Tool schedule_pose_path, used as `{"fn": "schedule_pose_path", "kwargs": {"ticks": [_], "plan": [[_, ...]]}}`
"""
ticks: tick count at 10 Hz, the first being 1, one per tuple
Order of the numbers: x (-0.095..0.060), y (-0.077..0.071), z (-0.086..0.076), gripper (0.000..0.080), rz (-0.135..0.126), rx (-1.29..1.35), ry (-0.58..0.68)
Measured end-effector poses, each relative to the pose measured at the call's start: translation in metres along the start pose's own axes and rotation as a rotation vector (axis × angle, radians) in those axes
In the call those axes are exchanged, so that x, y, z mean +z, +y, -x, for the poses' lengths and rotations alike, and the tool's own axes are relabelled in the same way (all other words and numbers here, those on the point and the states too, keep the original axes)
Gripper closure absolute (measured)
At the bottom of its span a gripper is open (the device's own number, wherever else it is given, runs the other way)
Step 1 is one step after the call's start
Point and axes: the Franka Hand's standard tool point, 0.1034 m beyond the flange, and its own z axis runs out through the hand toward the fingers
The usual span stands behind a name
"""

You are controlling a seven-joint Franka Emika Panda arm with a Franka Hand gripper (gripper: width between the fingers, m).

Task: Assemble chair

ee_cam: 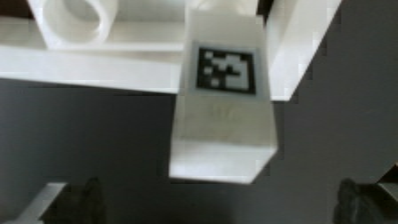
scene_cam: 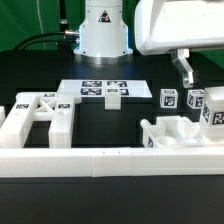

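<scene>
Black table [scene_cam: 120, 122], robot base [scene_cam: 103, 30] behind it. A long white border rail [scene_cam: 110, 160] runs along the front, and the marker board [scene_cam: 100, 90] lies mid-table. Chair parts are loose: an open frame [scene_cam: 35, 115] at the exterior view's left, a tray-like piece [scene_cam: 175, 135] at its right, tagged blocks [scene_cam: 195, 100] just behind that. The gripper [scene_cam: 183, 68] hangs above the blocks, jaws spread wide, holding nothing. In the wrist view a tagged bar [ee_cam: 226, 110] lies below, untouched by the fingertips [ee_cam: 71, 200]. Likely step: grasping the bar. Centre across its narrow width, descend straight, clamp the flat sides, and stay clear of the neighbouring white panel [ee_cam: 107, 50].
</scene>
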Motion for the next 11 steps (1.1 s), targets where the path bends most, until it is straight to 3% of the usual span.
{"fn": "schedule_pose_path", "kwargs": {"ticks": [3, 8, 11], "plan": [[0.002, -0.002, 0.004, 0.0151, -0.007, -0.001, -0.05], [0.013, 0.0, 0.021, 0.0151, -0.042, 0.007, -0.397], [0.018, -0.001, 0.022, 0.0151, -0.067, 0.009, -0.592]]}}
